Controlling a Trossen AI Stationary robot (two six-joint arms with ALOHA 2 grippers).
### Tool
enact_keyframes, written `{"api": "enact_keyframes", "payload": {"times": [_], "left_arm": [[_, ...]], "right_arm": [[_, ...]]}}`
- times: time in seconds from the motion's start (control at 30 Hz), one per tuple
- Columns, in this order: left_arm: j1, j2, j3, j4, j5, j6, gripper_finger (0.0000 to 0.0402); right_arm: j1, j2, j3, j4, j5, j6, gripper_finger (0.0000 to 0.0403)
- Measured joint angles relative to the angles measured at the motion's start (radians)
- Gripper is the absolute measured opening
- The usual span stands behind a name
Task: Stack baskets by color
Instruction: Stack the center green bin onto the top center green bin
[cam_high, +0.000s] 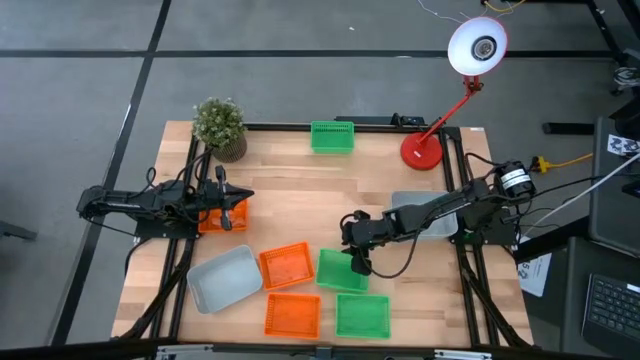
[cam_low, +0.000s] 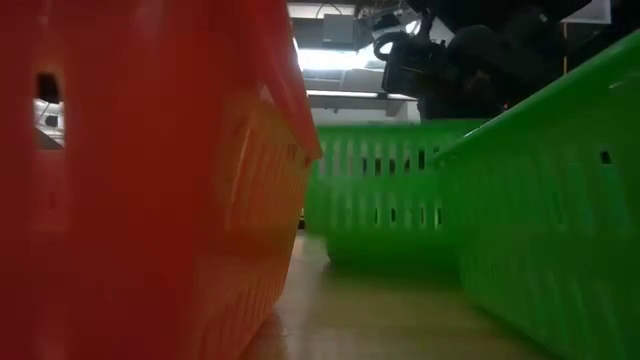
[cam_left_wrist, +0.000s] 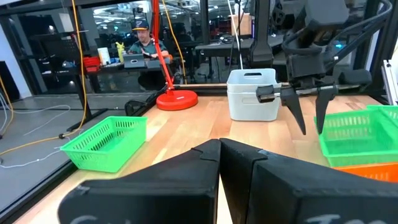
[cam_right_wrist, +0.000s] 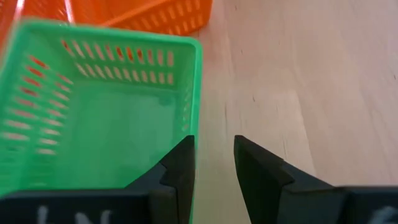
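From above, your right gripper (cam_high: 361, 262) sits at the edge of the bright green perforated plastic basket (cam_high: 340, 270), mid-table beside an orange perforated plastic basket (cam_high: 288, 266). Your left gripper (cam_high: 228, 210) is fully closed over another orange basket (cam_high: 212, 219). Right wrist: fingers (cam_right_wrist: 180, 167) parted, straddling the green basket's (cam_right_wrist: 93, 118) empty-looking wall, gripping nothing yet.

High view: overhead, facing straight down on the whole table (cam_high: 300, 200).
Low view: table height, level, very close to an orange basket (cam_low: 150, 200).
Left wrist view: faces across the table, sharing the red lamp base (cam_left_wrist: 176, 99) with overhead.
Right wrist view: close, angled down on a green basket (cam_right_wrist: 93, 124).
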Motion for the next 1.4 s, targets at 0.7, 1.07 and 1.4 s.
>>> {"api": "enact_keyframes", "payload": {"times": [0.7,1.07,1.4], "left_arm": [[0.000,0.000,0.000,-0.001,0.000,0.000,0.0000],[0.000,0.000,0.000,-0.002,0.000,0.000,0.0000],[0.000,0.000,0.000,-0.003,0.000,0.000,0.0000]], "right_arm": [[0.013,-0.001,0.028,-0.038,-0.060,0.029,0.0111],[0.055,-0.002,0.028,-0.134,-0.064,0.058,0.0111],[0.058,-0.002,0.027,-0.203,-0.090,0.081,0.0110]]}}
